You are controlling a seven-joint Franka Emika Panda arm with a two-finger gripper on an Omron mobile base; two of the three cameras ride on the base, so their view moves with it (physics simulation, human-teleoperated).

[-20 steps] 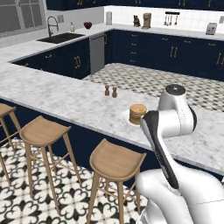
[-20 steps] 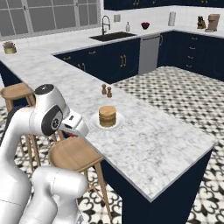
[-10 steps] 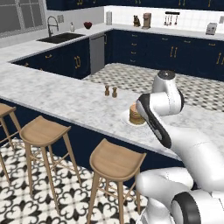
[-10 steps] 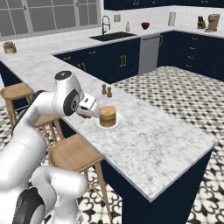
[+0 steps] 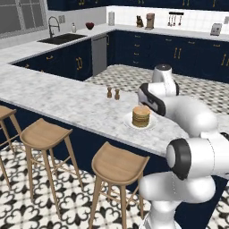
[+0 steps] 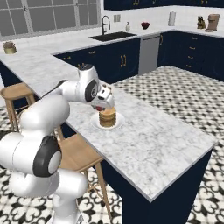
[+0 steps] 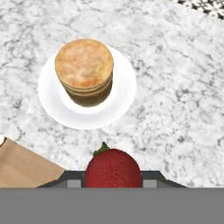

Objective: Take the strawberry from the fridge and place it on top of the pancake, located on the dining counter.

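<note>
Closest to us in the hand view, the small red strawberry with a green tuft [image 7: 113, 168] sits between our two dark fingertips [image 7: 72, 180], which are closed narrowly on it. In the right base view our gripper [image 6: 102, 106] hangs above the near edge of the white plate, with a speck of red showing at its tip.

Just past the berry lies the short stack of round golden-brown pancakes [image 7: 84, 70], centred on its small round white plate [image 7: 122, 103]. The berry is above the marble, beside the plate and not yet over the stack. The top pancake is bare.

The plate rests on the long pale grey-white marble dining counter [image 6: 153, 144], near the stool-side edge. In the left base view the pancake stack [image 5: 141, 116] stands just in front of our white forearm, and two small slim brown shakers [image 5: 112, 93] stand side by side a little further along the counter, well apart from the plate.

Round wooden stools [image 5: 117, 166] stand along the navy base on the near side. A corner of a wooden seat [image 7: 24, 166] shows low in the hand view, past the counter's edge.

Beyond the counter runs black-and-white patterned tile floor [image 6: 175, 87]. Farther back, a marble worktop carries a dark sink with a curved tap [image 6: 105, 25], above navy cupboards with gold handles [image 5: 76, 65]. A dark-red bowl-like thing [image 6: 145, 25] sits on the worktop near the sink.
</note>
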